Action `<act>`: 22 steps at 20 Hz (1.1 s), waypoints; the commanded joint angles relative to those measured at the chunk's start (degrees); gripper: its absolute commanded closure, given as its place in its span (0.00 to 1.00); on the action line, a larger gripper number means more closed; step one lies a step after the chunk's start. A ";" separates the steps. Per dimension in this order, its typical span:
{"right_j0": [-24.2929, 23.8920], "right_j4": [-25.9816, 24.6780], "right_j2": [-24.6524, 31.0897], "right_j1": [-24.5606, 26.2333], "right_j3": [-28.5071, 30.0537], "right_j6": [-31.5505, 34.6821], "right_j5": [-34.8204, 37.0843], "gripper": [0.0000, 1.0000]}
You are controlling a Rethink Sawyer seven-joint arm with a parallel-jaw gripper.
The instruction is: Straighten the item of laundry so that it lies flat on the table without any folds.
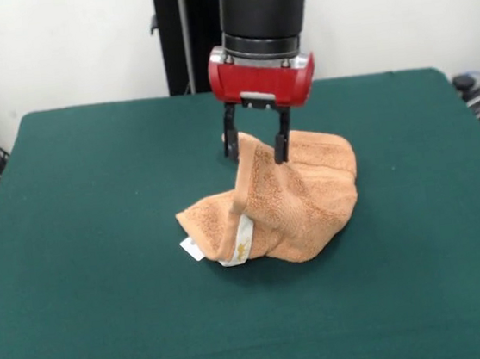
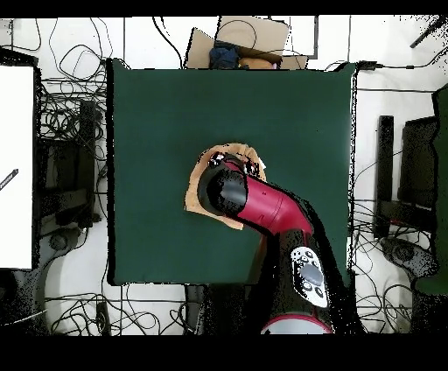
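The orange-tan towel (image 1: 303, 198) lies crumpled in the middle of the dark green table (image 1: 95, 205). One part of it is drawn up into a peak. Its white tags (image 1: 192, 248) hang at the lower left edge. My gripper (image 1: 256, 145) stands straight above the towel with its fingers on either side of the raised peak, not closed on the cloth. In the overhead view my arm (image 2: 262, 206) covers most of the towel (image 2: 192, 194), and only its rim shows around the wrist. The gripper itself is hidden there.
The green table (image 2: 157, 114) stretches wide on all sides of the towel. My black pedestal (image 1: 188, 29) stands behind the far edge. Cables (image 2: 66, 114) and dark gear lie on the floor beside the table, and a cardboard box (image 2: 241, 39) sits beyond one end.
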 commanded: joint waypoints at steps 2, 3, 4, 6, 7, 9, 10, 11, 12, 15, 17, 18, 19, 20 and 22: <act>1.29 0.69 -0.45 3.39 -1.93 10.13 6.95 0.00; 1.35 0.70 -0.57 3.48 -2.24 10.12 7.24 0.00; 1.40 0.70 -0.67 3.51 -2.43 10.13 7.47 0.00; 1.47 0.70 -0.82 3.54 -2.79 10.16 7.95 0.00; 1.43 0.63 -0.77 3.53 -2.71 10.16 7.93 0.00; 1.48 0.52 -0.89 3.60 -2.88 10.17 8.21 0.00; 1.46 0.47 -0.91 3.64 -2.92 10.16 8.23 0.00; 1.47 0.44 -0.89 3.57 -2.78 10.26 8.19 0.00; 1.49 0.38 -0.93 3.56 -2.82 10.28 8.29 0.00; 1.47 0.35 -0.97 3.48 -2.90 10.35 8.60 0.00; 1.55 0.29 -1.17 3.49 -3.09 10.36 8.92 0.00; 1.55 0.28 -1.22 3.47 -3.13 10.38 9.01 0.00; 1.71 0.26 -1.36 3.52 -3.22 10.43 9.13 0.00; 1.72 0.27 -1.35 3.51 -3.20 10.46 9.11 0.00; 1.73 0.35 -1.27 3.53 -3.25 10.53 9.13 0.00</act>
